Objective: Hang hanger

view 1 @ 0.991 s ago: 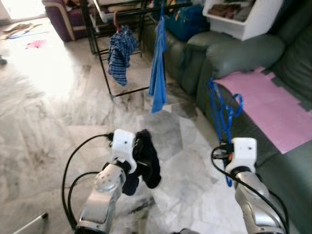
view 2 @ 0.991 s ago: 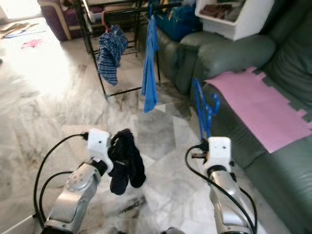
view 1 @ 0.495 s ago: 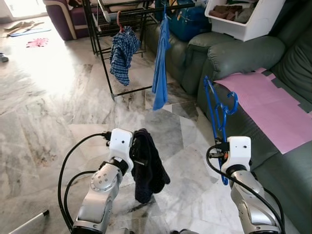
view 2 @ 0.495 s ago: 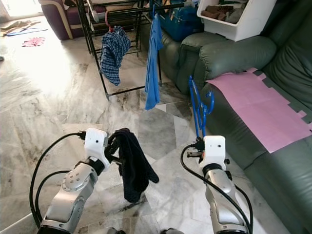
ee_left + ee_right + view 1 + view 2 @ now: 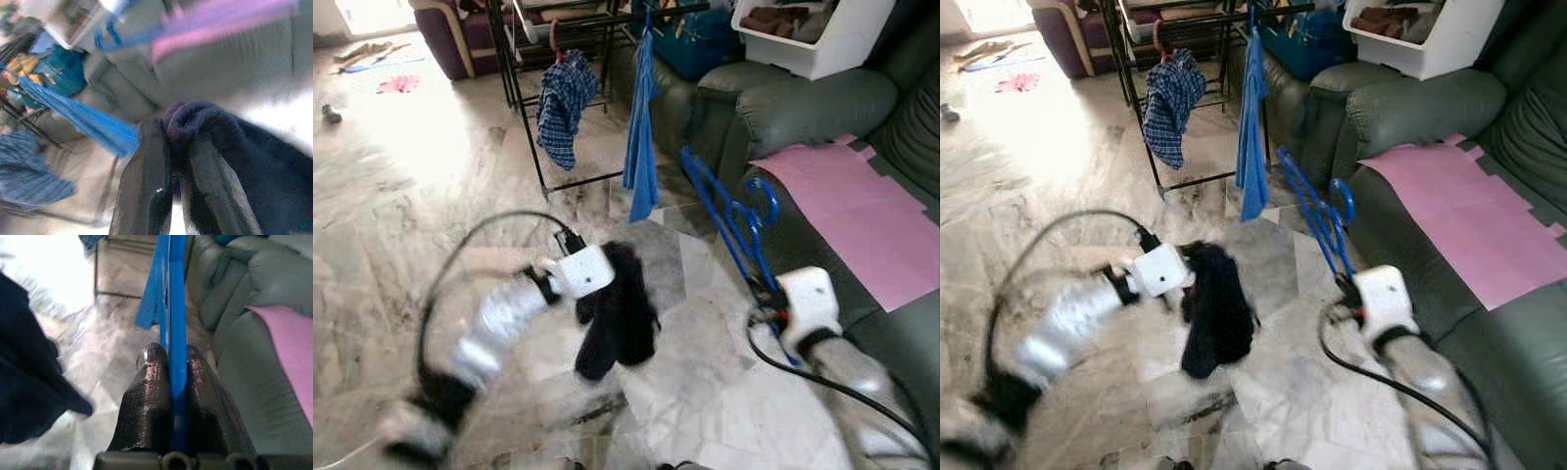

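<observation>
Left eye view: my right gripper [image 5: 766, 287] holds the blue hanger [image 5: 729, 217] by its lower end, the hook up and tilted toward the green sofa [image 5: 803, 103]. My left gripper [image 5: 607, 284] carries a dark garment [image 5: 619, 318] over the marble floor [image 5: 401, 206]. The drying rack [image 5: 524, 59], with a checked shirt [image 5: 563, 103] and a blue cloth [image 5: 640, 137] on it, stands well ahead.

Right eye view: same scene; my left arm is blurred.

Left wrist view: my fingers [image 5: 146, 181] are pinched on the dark garment's folded edge.

Right wrist view: my fingers [image 5: 146, 396] are pressed together on the hanger's flat blue bar.

To do this well, I judge I should keep the pinch firm, bring the hanger's free end to the dark garment and put it inside before going to the rack. No writing is readable.
</observation>
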Robot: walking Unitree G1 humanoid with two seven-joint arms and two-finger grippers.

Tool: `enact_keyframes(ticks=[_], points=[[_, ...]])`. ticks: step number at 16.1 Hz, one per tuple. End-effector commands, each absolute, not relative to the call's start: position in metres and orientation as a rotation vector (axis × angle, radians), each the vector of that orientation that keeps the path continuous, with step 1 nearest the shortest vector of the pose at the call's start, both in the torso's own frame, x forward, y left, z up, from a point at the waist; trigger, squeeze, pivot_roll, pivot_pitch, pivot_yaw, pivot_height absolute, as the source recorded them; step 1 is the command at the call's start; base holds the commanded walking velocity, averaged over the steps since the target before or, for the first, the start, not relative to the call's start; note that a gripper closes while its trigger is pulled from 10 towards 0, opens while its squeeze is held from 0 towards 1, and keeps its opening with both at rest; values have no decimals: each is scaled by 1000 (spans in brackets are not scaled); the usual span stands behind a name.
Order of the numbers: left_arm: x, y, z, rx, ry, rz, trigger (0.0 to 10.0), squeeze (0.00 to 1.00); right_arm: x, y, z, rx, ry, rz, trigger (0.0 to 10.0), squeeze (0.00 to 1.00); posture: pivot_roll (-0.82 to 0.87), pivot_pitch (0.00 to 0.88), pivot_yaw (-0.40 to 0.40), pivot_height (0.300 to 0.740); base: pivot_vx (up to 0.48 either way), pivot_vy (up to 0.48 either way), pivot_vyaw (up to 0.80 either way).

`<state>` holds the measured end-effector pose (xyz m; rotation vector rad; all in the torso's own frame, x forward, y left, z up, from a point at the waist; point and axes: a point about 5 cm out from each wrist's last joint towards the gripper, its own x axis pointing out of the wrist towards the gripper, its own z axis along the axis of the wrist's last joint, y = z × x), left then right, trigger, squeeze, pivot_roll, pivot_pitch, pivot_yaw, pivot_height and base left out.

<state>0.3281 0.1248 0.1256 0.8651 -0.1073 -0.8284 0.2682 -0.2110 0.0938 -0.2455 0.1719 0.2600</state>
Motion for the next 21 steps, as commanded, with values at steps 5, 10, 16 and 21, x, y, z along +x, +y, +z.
enact_keyframes(ticks=[5, 10, 16, 21], points=[[380, 127, 137, 683, 101, -532, 10000, 0, 253, -182, 100, -269, 267, 621, 10000, 0, -36, 65, 47, 740, 0, 0, 0], [389, 114, 131, 541, 252, -442, 10000, 0, 235, -167, 99, -279, 356, 830, 10000, 0, -41, 62, 44, 740, 0, 0, 0], [392, 136, 130, 545, 272, -303, 10000, 0, 243, -191, 90, -480, 432, 710, 10000, 0, -45, 65, 48, 740, 0, 0, 0], [393, 130, 138, 500, 207, -388, 10000, 0, 239, -195, 81, -470, 493, 769, 10000, 0, -35, 63, 36, 740, 0, 0, 0]])
